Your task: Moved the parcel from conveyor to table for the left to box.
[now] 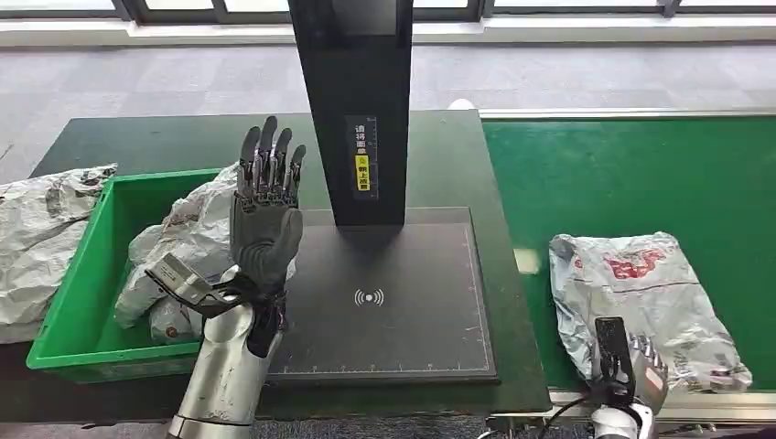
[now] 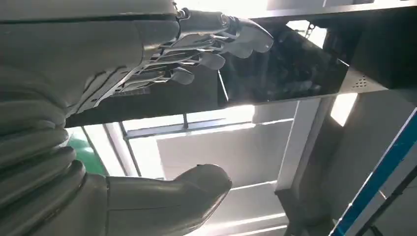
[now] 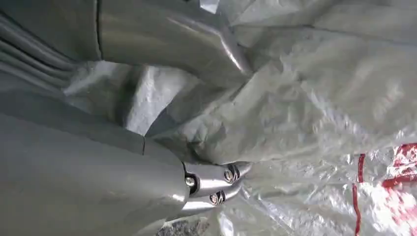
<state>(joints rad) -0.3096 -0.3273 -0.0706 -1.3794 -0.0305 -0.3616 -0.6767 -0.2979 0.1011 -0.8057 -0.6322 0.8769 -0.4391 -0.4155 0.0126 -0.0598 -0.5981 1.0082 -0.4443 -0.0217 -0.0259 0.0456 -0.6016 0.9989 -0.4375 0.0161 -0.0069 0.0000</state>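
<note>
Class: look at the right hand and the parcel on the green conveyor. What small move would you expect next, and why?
Probably lift the parcel off the conveyor and carry it toward the dark table. The right hand is at the parcel's near edge, and the wrist view shows its thumb and fingers pressed into the crumpled plastic. The left hand waits raised and open.

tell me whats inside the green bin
Crumpled grey parcels are piled in the green bin. The raised left hand covers part of the pile, and the bin's floor under the parcels cannot be seen.
</note>
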